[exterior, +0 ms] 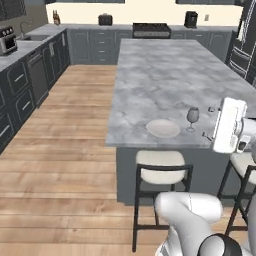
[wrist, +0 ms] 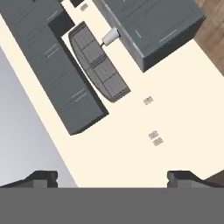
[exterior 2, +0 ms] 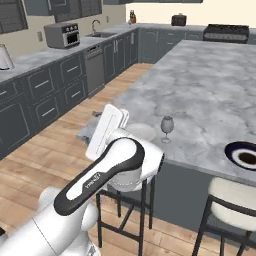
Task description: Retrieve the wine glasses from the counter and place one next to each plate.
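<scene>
On the veined grey marble island [exterior: 170, 75], a smoky translucent stemmed wine glass [exterior: 192, 119] stands upright just beside the flat round off-white plate [exterior: 163, 128]; the navy plate [exterior 2: 243, 156], pale-ringed with a brown centre, lies well apart; the gripper [wrist: 113, 178] is spread wide, holding nothing.

The white arm rises from the base, bends at a dark-jointed elbow and carries its flat white hand upright at about table height. In the hand view the gripper [wrist: 112, 177] points at a rolled angle, its two dark fingertips [wrist: 41, 177] set far apart at the lower corners, nothing between them.
</scene>
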Robot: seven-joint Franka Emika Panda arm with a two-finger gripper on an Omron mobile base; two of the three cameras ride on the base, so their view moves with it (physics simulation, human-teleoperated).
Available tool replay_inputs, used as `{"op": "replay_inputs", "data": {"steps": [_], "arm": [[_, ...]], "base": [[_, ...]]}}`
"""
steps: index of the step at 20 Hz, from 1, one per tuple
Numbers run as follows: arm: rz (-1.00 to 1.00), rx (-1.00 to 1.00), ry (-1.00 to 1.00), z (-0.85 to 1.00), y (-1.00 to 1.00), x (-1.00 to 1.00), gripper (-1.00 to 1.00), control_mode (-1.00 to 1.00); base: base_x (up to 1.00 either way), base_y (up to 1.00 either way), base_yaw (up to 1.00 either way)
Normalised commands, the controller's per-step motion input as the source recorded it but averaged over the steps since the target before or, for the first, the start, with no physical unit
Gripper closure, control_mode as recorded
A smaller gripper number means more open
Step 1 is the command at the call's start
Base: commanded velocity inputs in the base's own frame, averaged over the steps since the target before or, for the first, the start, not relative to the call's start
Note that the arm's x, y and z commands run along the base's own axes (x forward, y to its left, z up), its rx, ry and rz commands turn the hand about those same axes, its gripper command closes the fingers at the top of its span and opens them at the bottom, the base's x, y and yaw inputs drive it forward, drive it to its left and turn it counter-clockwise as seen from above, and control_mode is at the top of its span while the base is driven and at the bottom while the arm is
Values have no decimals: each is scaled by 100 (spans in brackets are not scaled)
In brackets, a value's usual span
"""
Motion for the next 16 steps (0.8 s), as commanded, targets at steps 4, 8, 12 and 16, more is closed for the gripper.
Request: {"op": "replay_inputs", "data": {"steps": [4, 8, 12, 16], "arm": [[0, 0, 0, 0, 0, 0, -100, 100], [0, 0, 0, 0, 0, 0, -100, 100], [0, 0, 0, 0, 0, 0, -100, 100], [0, 0, 0, 0, 0, 0, -100, 100]], "base": [[-84, 100, 7], [-9, 100, 26], [21, 100, 40], [72, 71, 47]]}}
